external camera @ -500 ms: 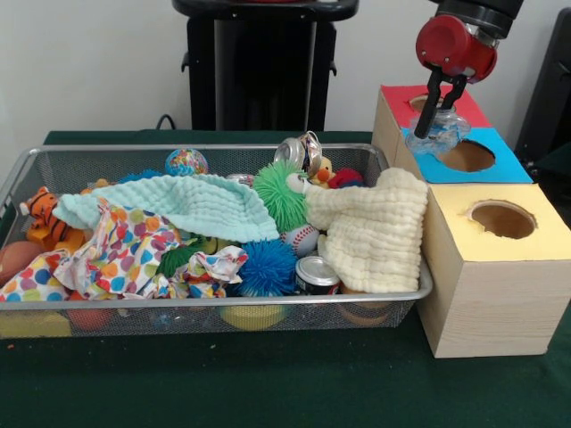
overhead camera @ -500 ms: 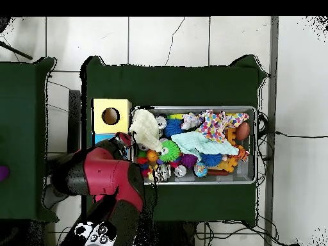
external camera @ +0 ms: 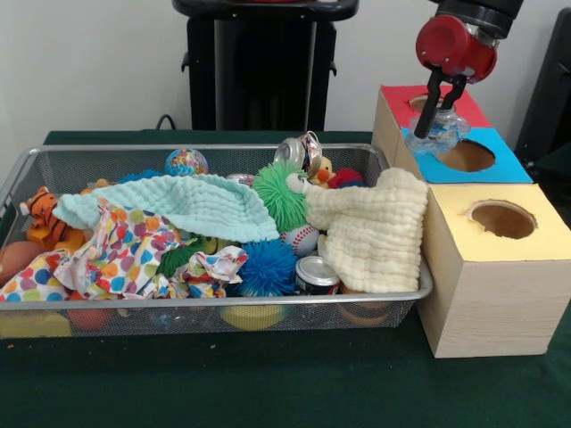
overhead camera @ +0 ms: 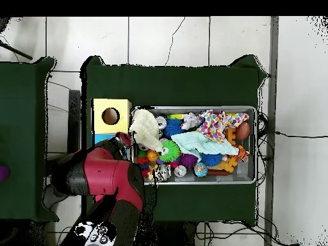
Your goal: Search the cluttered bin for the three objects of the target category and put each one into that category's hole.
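Nearest, the yellow-topped box is noted beside the bin. Beyond that box, the gripper is pinched on a crushed bottle above the blue hole (release likely pending).

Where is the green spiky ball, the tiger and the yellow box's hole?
Green spiky ball (external camera: 280,194), front view, middle of its spikes.
Tiger (external camera: 42,217), front view, its striped body.
Yellow box's hole (external camera: 502,219), front view, inside the round opening.

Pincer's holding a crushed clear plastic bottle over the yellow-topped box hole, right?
Not quite: the pincer holds the crushed clear plastic bottle over the blue-topped wooden box, beside its round hole. The yellow-topped wooden box sits nearer the camera. Front view shows it.
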